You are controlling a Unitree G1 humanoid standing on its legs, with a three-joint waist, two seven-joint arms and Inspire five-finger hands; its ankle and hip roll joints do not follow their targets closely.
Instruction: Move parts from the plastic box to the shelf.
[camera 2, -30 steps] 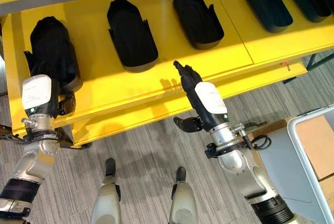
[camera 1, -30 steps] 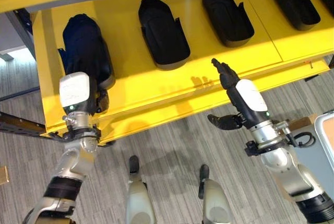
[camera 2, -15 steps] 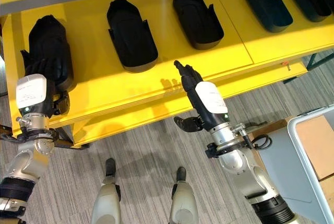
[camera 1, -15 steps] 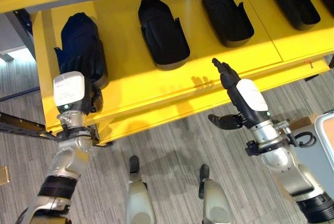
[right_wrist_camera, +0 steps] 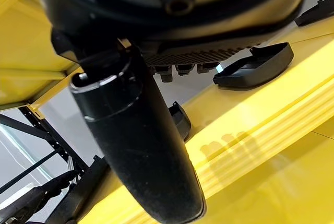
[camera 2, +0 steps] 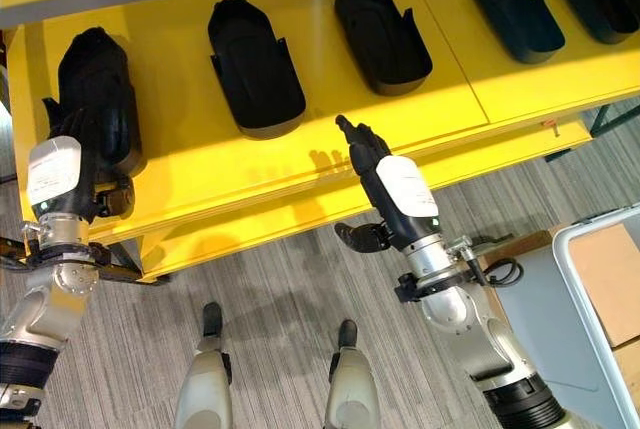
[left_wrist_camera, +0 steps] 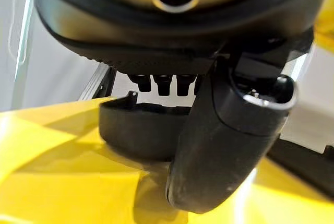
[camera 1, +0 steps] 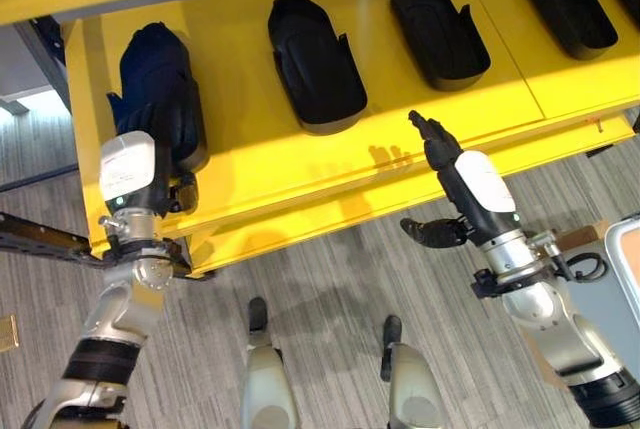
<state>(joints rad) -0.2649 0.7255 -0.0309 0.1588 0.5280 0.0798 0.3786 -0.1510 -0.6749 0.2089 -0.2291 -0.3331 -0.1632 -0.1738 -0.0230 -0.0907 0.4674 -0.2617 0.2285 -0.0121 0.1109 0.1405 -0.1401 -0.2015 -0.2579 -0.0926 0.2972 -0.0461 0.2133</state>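
**Six parts on the shelf, left hand shifting left**

At least six black moulded plastic parts lie in a row on the yellow metal shelf [camera 1: 300, 174]. The leftmost black part [camera 1: 160, 79] sits just beyond the left hand [camera 1: 150, 164], whose fingers are straight and hold nothing; against a second ago the hand has shifted slightly left along with it, so this placement looks nearly finished. The right hand [camera 1: 445, 164] hovers open and empty at the shelf's front edge, unmoved. A white plastic box corner [camera 1: 625, 259] shows beside the right arm, likely the next stop.

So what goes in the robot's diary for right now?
left hand open by leftmost part | right hand open, empty | shelf
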